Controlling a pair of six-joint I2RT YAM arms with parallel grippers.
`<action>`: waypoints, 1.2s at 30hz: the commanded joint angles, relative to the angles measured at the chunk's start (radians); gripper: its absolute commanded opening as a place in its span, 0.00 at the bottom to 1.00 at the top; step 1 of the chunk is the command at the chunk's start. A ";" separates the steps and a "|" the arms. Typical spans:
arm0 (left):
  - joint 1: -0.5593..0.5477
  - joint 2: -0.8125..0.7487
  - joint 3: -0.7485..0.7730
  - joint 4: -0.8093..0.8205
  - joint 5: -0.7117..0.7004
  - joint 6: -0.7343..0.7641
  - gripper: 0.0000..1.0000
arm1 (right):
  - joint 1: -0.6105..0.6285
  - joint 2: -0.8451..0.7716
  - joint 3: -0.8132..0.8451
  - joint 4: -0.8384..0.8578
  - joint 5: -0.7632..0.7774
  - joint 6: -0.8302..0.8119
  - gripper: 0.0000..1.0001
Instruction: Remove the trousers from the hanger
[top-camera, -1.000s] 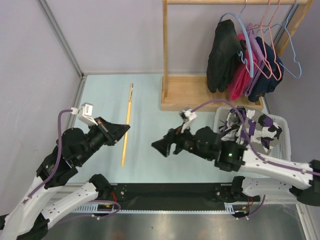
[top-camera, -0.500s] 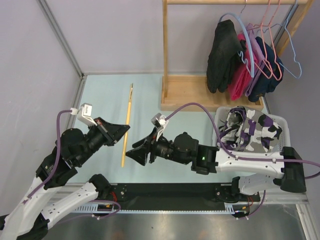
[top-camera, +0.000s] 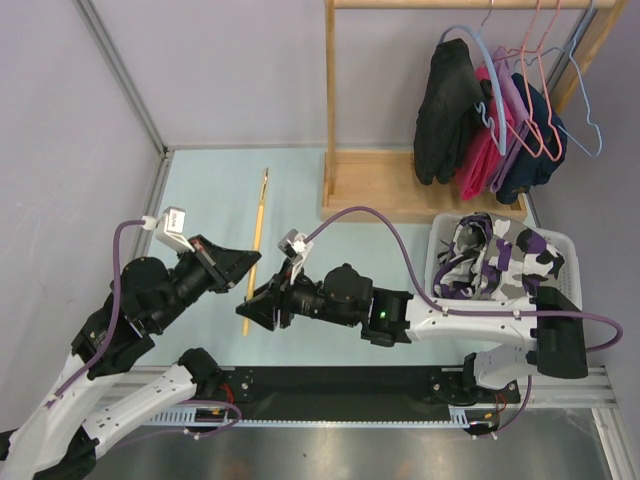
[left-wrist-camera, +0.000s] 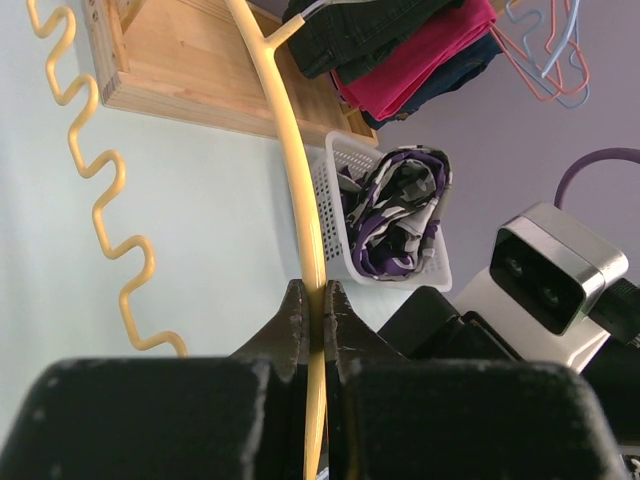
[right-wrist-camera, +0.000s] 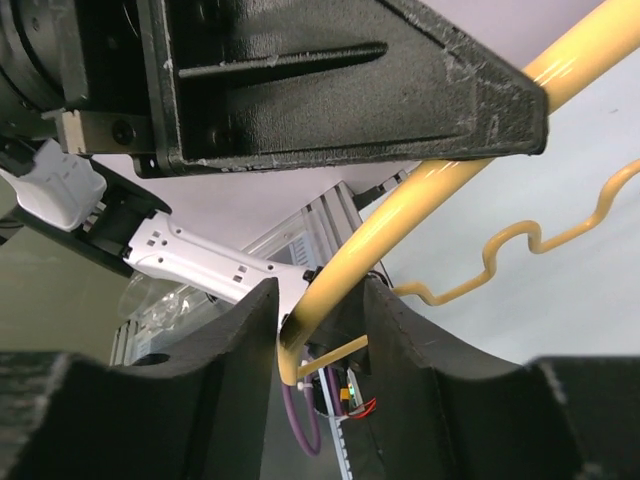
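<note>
A bare yellow hanger (top-camera: 257, 225) slants over the pale table, and its bar runs up through the left wrist view (left-wrist-camera: 300, 200). My left gripper (top-camera: 254, 259) is shut on that bar (left-wrist-camera: 315, 292). My right gripper (top-camera: 246, 312) sits just below the left one, and the hanger's lower end (right-wrist-camera: 400, 215) passes between its jaws. Those jaws stand apart, with a gap showing beside the bar (right-wrist-camera: 320, 300). The trousers (top-camera: 500, 262), patterned in purple, white and black, lie bunched in a white basket (top-camera: 565, 245) at the right, also seen in the left wrist view (left-wrist-camera: 395, 210).
A wooden clothes rack with its base (top-camera: 400, 195) stands at the back right. It carries black (top-camera: 445, 100), pink and dark blue garments on pink and blue hangers (top-camera: 545, 100). The right arm's purple cable (top-camera: 390, 225) arcs over the table.
My right arm has swung left from the basket to the hanger's lower end, and its jaws have narrowed around the bar. The left gripper and the hanger have stayed put.
</note>
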 joint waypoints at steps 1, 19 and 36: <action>0.003 -0.008 0.011 0.077 0.008 -0.007 0.00 | 0.008 0.010 0.043 0.060 -0.006 0.002 0.41; 0.003 -0.049 -0.015 0.091 -0.021 -0.018 0.40 | 0.003 -0.124 -0.051 0.029 0.080 0.074 0.00; 0.003 -0.115 -0.008 0.058 -0.067 0.036 0.76 | -0.320 -0.276 0.001 -0.186 -0.063 0.142 0.00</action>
